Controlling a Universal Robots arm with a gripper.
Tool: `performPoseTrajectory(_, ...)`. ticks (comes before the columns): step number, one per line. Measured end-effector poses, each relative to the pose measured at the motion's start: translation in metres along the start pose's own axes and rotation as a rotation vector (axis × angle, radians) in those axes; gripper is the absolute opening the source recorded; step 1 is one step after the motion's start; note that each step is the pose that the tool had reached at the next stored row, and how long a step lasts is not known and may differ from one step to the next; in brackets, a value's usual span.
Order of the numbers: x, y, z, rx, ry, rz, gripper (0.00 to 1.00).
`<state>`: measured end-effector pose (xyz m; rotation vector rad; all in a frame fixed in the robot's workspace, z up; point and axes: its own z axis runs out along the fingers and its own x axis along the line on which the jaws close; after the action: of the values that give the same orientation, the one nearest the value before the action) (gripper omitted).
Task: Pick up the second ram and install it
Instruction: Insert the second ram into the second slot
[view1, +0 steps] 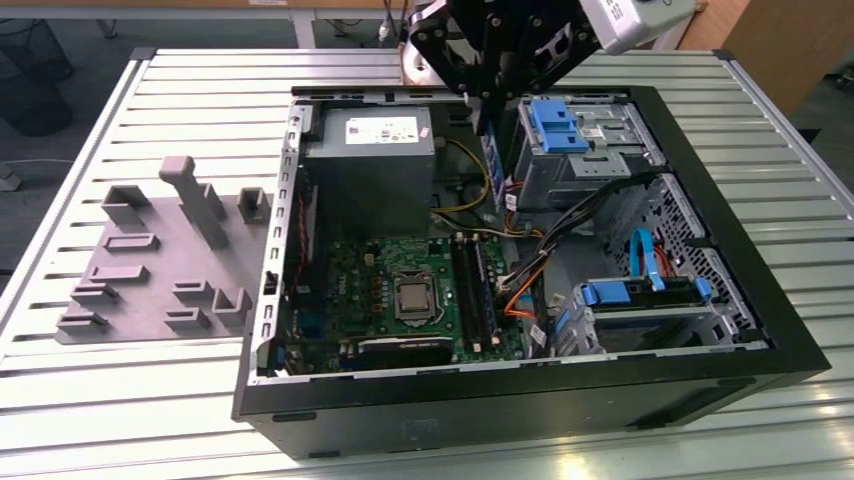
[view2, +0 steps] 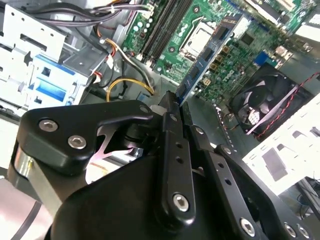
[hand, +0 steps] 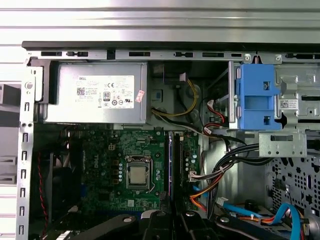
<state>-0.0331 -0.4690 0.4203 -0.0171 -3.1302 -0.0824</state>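
Observation:
My black gripper (view1: 491, 102) hangs over the back of the open computer case (view1: 747, 340), shut on the second ram (view1: 495, 165), a narrow blue-green stick that points down into the case. In the second wrist view the ram (view2: 210, 55) sticks out from between the fingers (view2: 172, 150) towards the green motherboard (view2: 250, 45). The motherboard (view1: 387, 290) lies flat in the case, with its long dark memory slots (view1: 474, 285) beside the processor socket (view1: 414, 297). The ram's lower end is above and behind those slots, touching nothing. In the first wrist view the gripper (hand: 172, 217) lines up with the slots (hand: 175, 160).
A grey power supply (view1: 367, 150) stands beside the gripper. Blue drive cages (view1: 554, 125) (view1: 627, 295) and orange and black cables (view1: 527, 285) crowd the exterior view's right of the slots. A grey moulded fixture (view1: 160, 260) lies on the slatted table. A fan (view2: 260, 102) sits by the motherboard.

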Motion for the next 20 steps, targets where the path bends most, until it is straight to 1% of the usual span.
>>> performPoseTrajectory(2,0.0000,-0.0001,0.0002,0.0019,0.0000,0.000,0.14)
performPoseTrajectory(6,0.0000,0.0000,0.0023,0.0021,0.0000,0.000,0.14)
performPoseTrajectory(9,0.0000,-0.0005,0.0067,0.0018,0.0000,0.000,0.14)
performPoseTrajectory(20,-0.0003,-0.0021,0.0265,0.0020,0.0000,0.000,0.14)
